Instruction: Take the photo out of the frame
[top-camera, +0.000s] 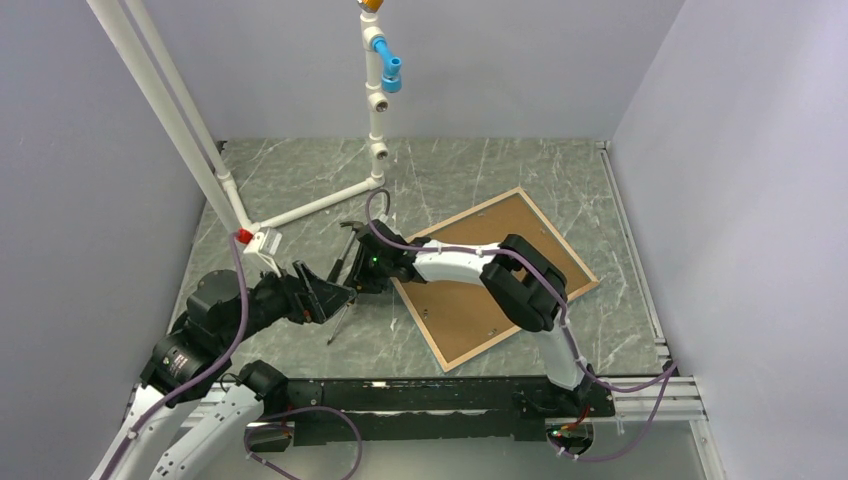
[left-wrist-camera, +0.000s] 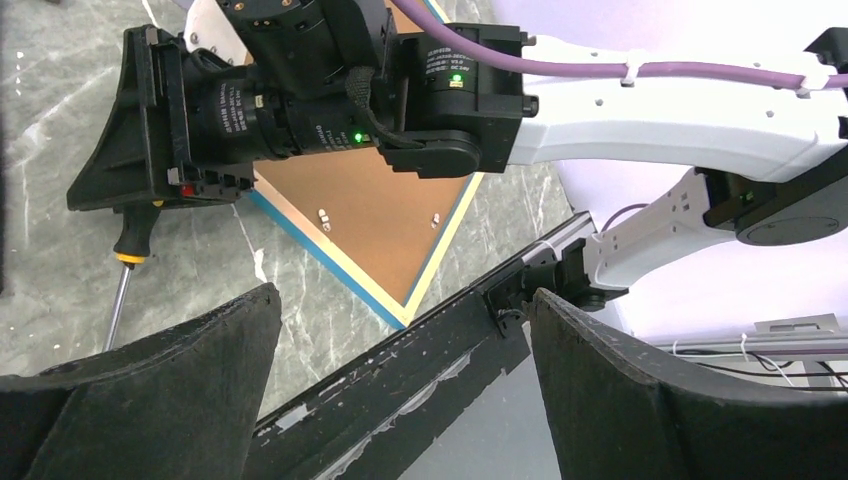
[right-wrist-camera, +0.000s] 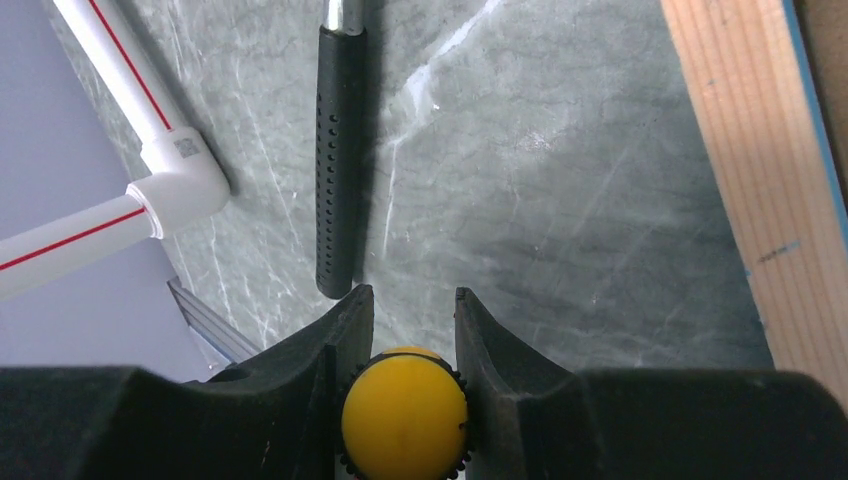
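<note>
Can't see the photo anywhere, so my guess is it's still inside the frame (top-camera: 505, 225), under the brown backing board (left-wrist-camera: 365, 225). The frame lies back-up on the tabletop (top-camera: 300, 170), right of centre in the overhead view and turned cornerwise. My right arm stretches across its lower-left part. Two little pale tabs (left-wrist-camera: 323, 215) show on the board in the left wrist view, and they look like what pins it down.

My right jaws are clamped on the handle of a screwdriver (left-wrist-camera: 132, 235). Its yellow cap (right-wrist-camera: 405, 415) pokes up between them, and the shaft points down just off the frame's left corner. My left jaws are spread wide with nothing in them, hovering left of centre overhead, close beside the right ones.

How I'd play it: bring the tip onto the board and nudge each tab aside with small moves. No stabbing, since the photo is probably right underneath. The left jaws could pin the wooden rim (right-wrist-camera: 745, 170) so the frame doesn't skate.

Room-wise, a second black-handled tool (right-wrist-camera: 337, 160) lies close to the screwdriver and the white pipe stand (top-camera: 305, 210) sits upper left, so that side's tight. There's more room above the frame in the overhead view. Its right corner sits near the tabletop edge.
</note>
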